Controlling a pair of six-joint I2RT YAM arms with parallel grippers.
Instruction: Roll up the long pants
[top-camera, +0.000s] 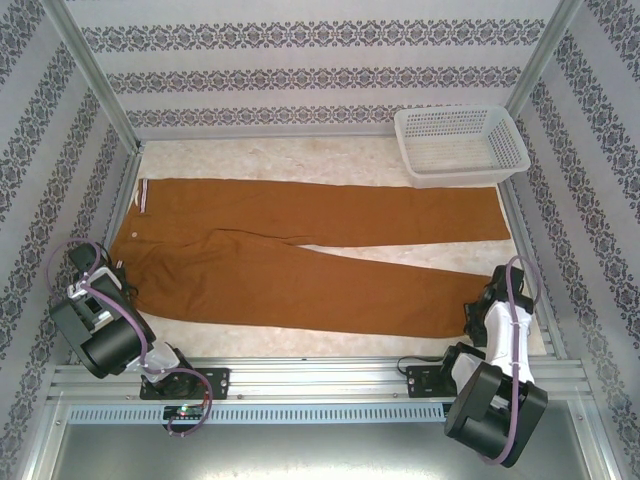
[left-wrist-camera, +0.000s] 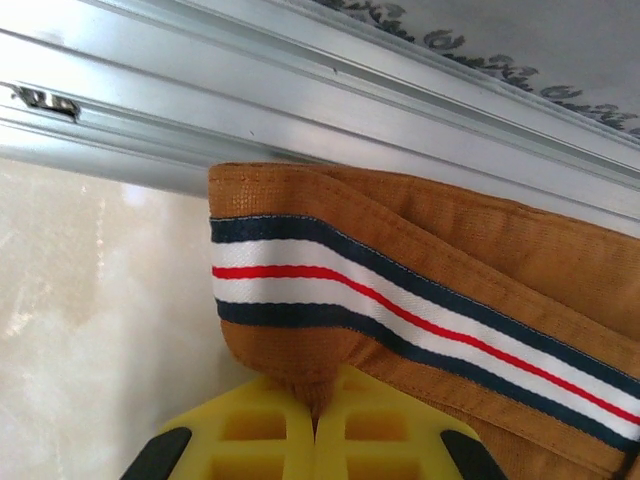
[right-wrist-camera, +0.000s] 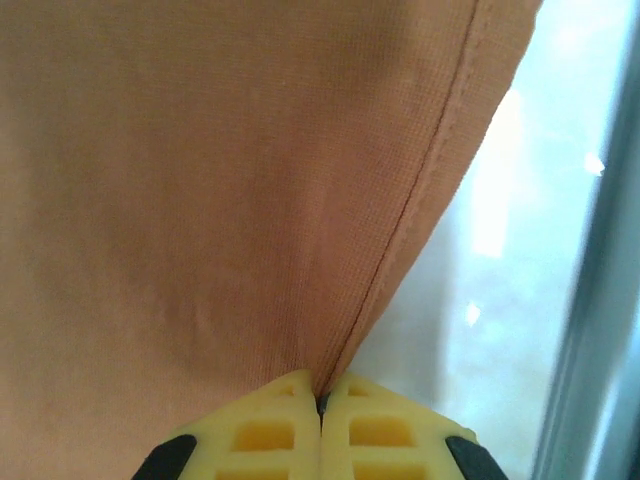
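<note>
The long pants (top-camera: 300, 260) lie flat on the table (top-camera: 300, 150), waist at 9 o'clock and hems at 3 o'clock, with a white basket (top-camera: 462, 178) off at 1 o'clock. My left pincer (left-wrist-camera: 315, 405) is pressed together on a fold of the waistband, just under its striped lining (left-wrist-camera: 400, 300), at 8 o'clock in the top view (top-camera: 118, 270). My right pincer (right-wrist-camera: 320, 400) is pinching the seamed edge of the near leg, at 4 o'clock (top-camera: 478, 305). I judge the step to be folding the near leg over the far one before rolling. To do it well I should raise both ends together, keep the cloth lightly taut between them, and carry it towards 12 o'clock without dragging the far leg askew. I cannot tell how many layers either bite holds, or how deep it goes: my fingers are cut off at the bottom of both wrist views. The rail (left-wrist-camera: 300, 90) lies beyond the waist.
</note>
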